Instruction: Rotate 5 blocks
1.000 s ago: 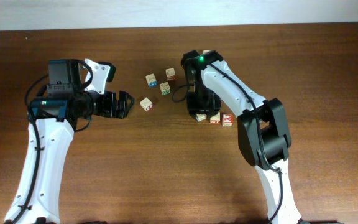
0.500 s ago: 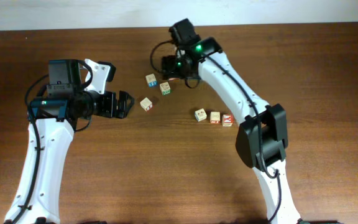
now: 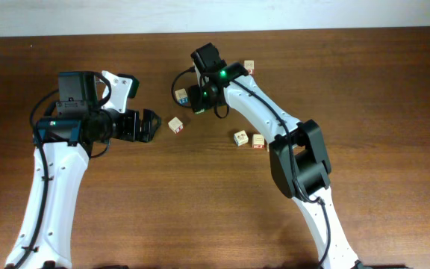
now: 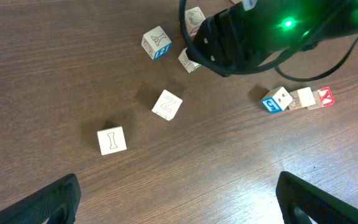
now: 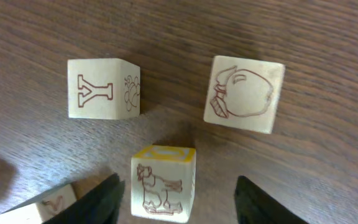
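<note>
Shifted from the block row to the far cluster: the right gripper (image 5: 180, 190)
Its fingers are spread astride a yellow-topped block (image 5: 163, 180), with gaps seen on both sides; a Y block (image 5: 103, 88) lies beyond; the red X block (image 4: 324, 96) is left in its row; the left gripper (image 3: 151, 125) is held wide, empty.

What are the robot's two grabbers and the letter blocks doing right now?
Left gripper, jaws wide open, empty.
Right gripper, jaws open on either side of a block, not squeezing it.
Yellow-edged block, sitting between those jaws.
Y block, resting, untouched.
Z block, resting alone.
I block, resting alone.
X block, at the end of a row of three.
</note>
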Tool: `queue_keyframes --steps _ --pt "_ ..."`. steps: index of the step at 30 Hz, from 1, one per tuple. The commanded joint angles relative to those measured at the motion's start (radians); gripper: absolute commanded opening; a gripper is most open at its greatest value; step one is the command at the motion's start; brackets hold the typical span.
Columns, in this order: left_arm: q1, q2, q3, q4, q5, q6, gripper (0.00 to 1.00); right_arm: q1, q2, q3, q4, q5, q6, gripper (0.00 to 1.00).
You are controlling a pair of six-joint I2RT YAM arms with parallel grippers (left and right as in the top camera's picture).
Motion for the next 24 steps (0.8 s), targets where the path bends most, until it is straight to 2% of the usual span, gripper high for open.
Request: queue_keyframes --steps 1,3,16,21,24 --pt "-0.002 0.003 0.023 -0.001 0.011 -0.009 0.99 0.01 0.026 -0.009 0.023 -0.004 -0.023 0.52" --pt "-0.002 0.003 0.023 -0.001 0.011 -0.009 0.99 0.01 0.026 -0.011 0.038 -0.004 -0.022 0.47" --pt "-0.002 0.003 0.023 -0.001 0.011 -0.009 0.99 0.024 0.038 -0.011 0.022 -0.005 -0.021 0.37" --pt "-0.002 0.003 0.023 -0.001 0.011 -0.009 0.99 0.014 0.037 -0.005 -0.074 -0.001 0.037 0.37" --pt "-0.002 0.003 0.023 -0.001 0.011 -0.009 0.99 -0.014 0.037 0.032 -0.195 -0.004 0.105 0.27"
